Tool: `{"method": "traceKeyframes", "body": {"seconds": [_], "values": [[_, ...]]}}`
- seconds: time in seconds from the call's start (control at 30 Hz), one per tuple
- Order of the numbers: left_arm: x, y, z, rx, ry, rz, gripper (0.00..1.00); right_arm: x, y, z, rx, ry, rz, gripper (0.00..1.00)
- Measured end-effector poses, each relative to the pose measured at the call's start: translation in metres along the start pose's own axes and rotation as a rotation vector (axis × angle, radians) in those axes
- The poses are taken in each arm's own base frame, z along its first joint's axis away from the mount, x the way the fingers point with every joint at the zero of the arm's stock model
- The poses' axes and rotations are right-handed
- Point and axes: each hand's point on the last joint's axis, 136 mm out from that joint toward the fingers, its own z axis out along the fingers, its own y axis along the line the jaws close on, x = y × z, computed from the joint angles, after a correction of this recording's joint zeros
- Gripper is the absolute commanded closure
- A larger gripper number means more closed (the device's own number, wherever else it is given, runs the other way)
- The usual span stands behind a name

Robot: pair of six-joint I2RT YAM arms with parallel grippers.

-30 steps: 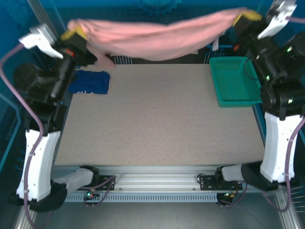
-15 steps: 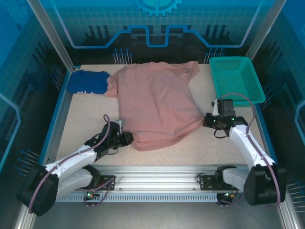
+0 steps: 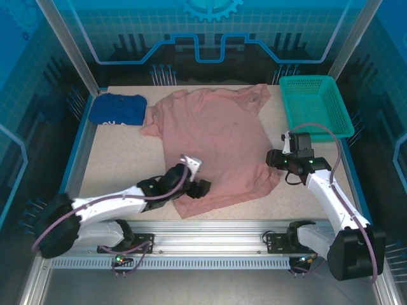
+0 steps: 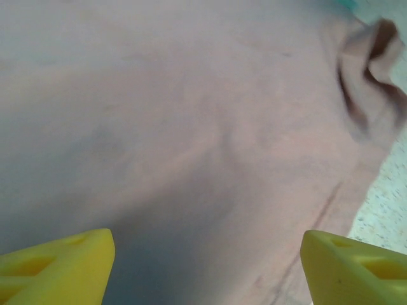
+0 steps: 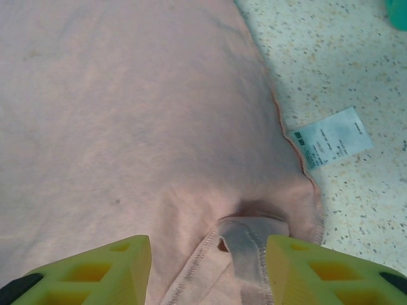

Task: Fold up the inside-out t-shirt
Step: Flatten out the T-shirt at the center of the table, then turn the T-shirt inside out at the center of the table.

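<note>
Salmon-pink cloth covers the middle of the speckled table (image 3: 121,159). The inside-out t-shirt (image 3: 216,140) lies spread out and nearly flat, neck and short sleeves toward the far edge and hem toward me. It sits a little askew, so the hem runs on a slant from near-left up to the right.

My left gripper (image 3: 198,189) sits over the near part of the shirt, inward of the near-left hem corner. In its wrist view the left gripper (image 4: 206,244) has its yellow fingers standing wide apart, with only smooth fabric beneath and nothing pinched. The right gripper (image 3: 275,159) is at the shirt's right edge. In the right wrist view its jaws (image 5: 206,244) are also parted. A small puckered bit of stitched hem stands between them but is not clamped, and the white tag (image 5: 331,146) lies on the table just beside the edge.

A dark blue folded garment (image 3: 116,109) rests at the far left, touching or nearly touching one sleeve. The green basket (image 3: 315,105) stands at the far right, apart from the shirt.

I judge the shirt to be laid out with the first fold not yet begun. The next move calls for closing both grippers on matching points of one edge and catching both layers. They should then lift only slightly and carry across together so the cloth doesn't drag or bunch.
</note>
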Motion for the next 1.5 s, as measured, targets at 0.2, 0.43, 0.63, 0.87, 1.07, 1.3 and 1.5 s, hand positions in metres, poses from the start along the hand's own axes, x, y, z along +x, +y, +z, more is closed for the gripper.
{"method": "traceKeyframes", "body": {"seconds": [0.2,0.43,0.63,0.87,1.07,1.3,1.5], "values": [[0.007,-0.058,0.061,0.072,0.126,0.325,0.27,0.001,0.001,0.001,-0.002,0.006,-0.005,0.48],[0.023,-0.071,0.101,0.081,0.210,0.523,0.27,0.001,0.001,0.001,-0.005,0.006,-0.006,0.48],[0.022,-0.075,0.118,0.085,0.222,0.586,0.34,-0.001,0.003,-0.003,-0.013,-0.010,-0.008,0.48],[0.025,-0.076,0.123,0.089,0.234,0.610,0.70,-0.002,0.004,-0.006,-0.016,-0.020,-0.009,0.48],[0.020,-0.074,0.119,0.110,0.226,0.557,0.72,-0.003,0.004,-0.008,-0.018,-0.027,-0.013,0.48],[0.003,-0.066,0.114,0.131,0.193,0.487,0.71,-0.003,0.004,-0.010,-0.019,-0.029,-0.017,0.48],[0.013,-0.073,0.111,0.193,0.231,0.481,0.52,-0.003,0.004,-0.010,-0.018,-0.028,-0.017,0.48]]}}
